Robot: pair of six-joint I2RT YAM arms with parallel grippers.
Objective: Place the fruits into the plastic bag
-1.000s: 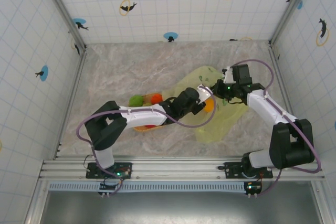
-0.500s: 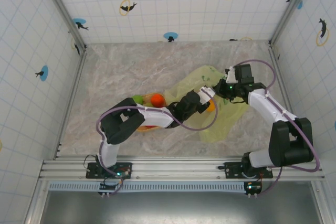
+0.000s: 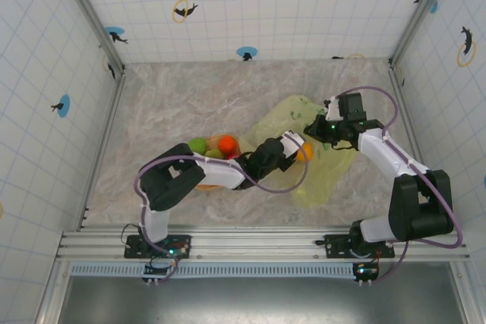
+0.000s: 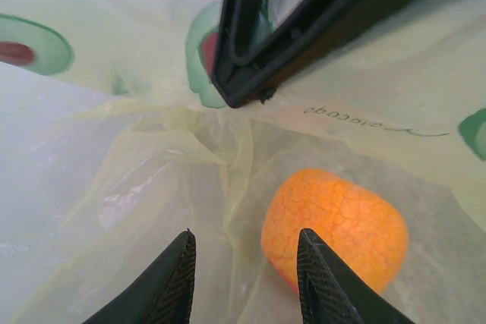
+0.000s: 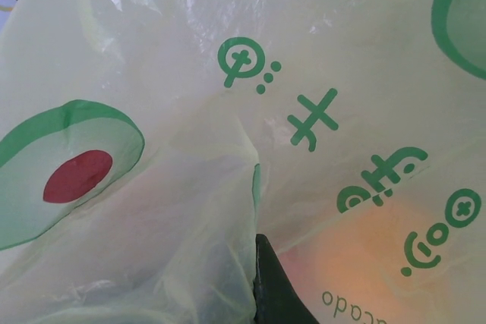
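Observation:
The yellow-green plastic bag (image 3: 323,168) with avocado prints lies right of centre. My right gripper (image 3: 312,128) is shut on its upper edge, and a dark fingertip (image 5: 267,282) presses into the film (image 5: 190,73). My left gripper (image 3: 295,145) reaches into the bag's mouth, open (image 4: 243,239). An orange fruit (image 4: 334,225) lies loose on the bag's floor, just beyond the right fingertip (image 4: 315,267); it also shows in the top view (image 3: 305,152). A green fruit (image 3: 198,144), an orange-red one (image 3: 227,142) and another green one (image 3: 215,153) sit on the orange plate (image 3: 203,185).
The right gripper's black fingers (image 4: 304,20) hang over the bag's opening, close above my left fingers. My left forearm (image 3: 228,172) lies across the plate. Tiled walls (image 3: 76,73) enclose the marble table (image 3: 167,104).
My left gripper has begun to open beside the orange fruit, which rests inside the bag. The right gripper has kept its hold on the bag.

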